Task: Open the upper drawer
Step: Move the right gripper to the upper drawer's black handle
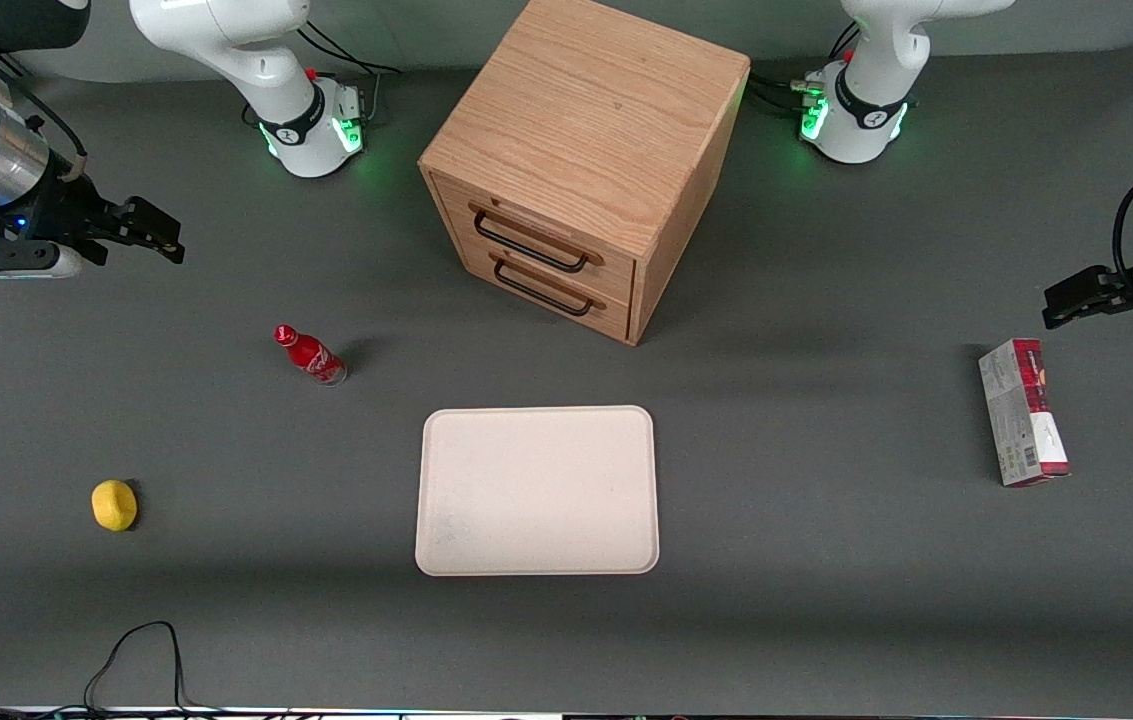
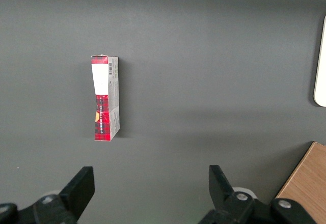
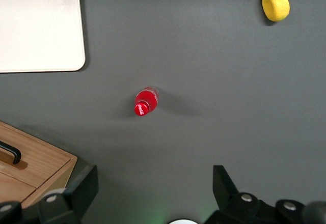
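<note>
The wooden cabinet (image 1: 586, 120) stands at the middle of the table, farther from the front camera than the tray. Its upper drawer (image 1: 538, 222) is shut, with a black wire bar handle (image 1: 529, 247). The identical lower drawer (image 1: 554, 288) just beneath it is shut too. My right gripper (image 1: 161, 235) hangs above the table toward the working arm's end, well apart from the cabinet, open and empty. In the right wrist view the gripper (image 3: 153, 175) is open, and a corner of the cabinet (image 3: 35, 165) shows with one end of a black handle (image 3: 11, 154); I cannot tell which drawer's.
A red bottle (image 1: 311, 355) stands between my gripper and the cabinet; it also shows in the right wrist view (image 3: 145, 102). A yellow fruit (image 1: 114, 504) lies nearer the front camera. A cream tray (image 1: 536, 490) lies in front of the cabinet. A red-and-white box (image 1: 1023, 412) lies toward the parked arm's end.
</note>
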